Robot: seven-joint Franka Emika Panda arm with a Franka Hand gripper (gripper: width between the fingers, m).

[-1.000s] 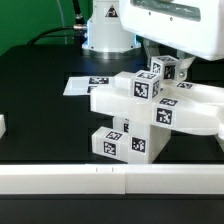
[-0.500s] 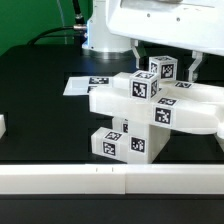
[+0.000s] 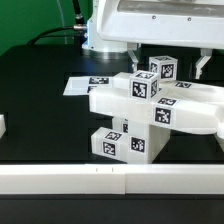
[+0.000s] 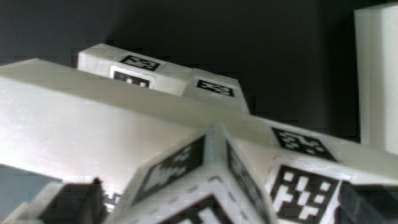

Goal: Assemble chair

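The partly built chair (image 3: pixel 150 110) stands mid-table in the exterior view. It is a stack of matte white tagged parts: a low block (image 3: pixel 125 143), a wide flat part (image 3: pixel 195 112) across it, and a small tagged block (image 3: pixel 163 70) on top. My gripper (image 3: pixel 168 57) hangs just above that top block. It is open, with one dark finger on each side and nothing held. In the wrist view the chair's tagged blocks (image 4: pixel 196 130) fill the picture from close up, and two dark fingertips show beside them.
The marker board (image 3: pixel 84 85) lies flat on the black table behind the chair, toward the exterior view's left. A long white rail (image 3: pixel 100 181) runs along the table's front edge. A small white piece (image 3: pixel 3 126) sits at the far left. The arm's base (image 3: pixel 105 30) stands behind.
The fingers have spread apart from the top block and let it go. The hand has stayed at the same height. The chair parts have not moved.
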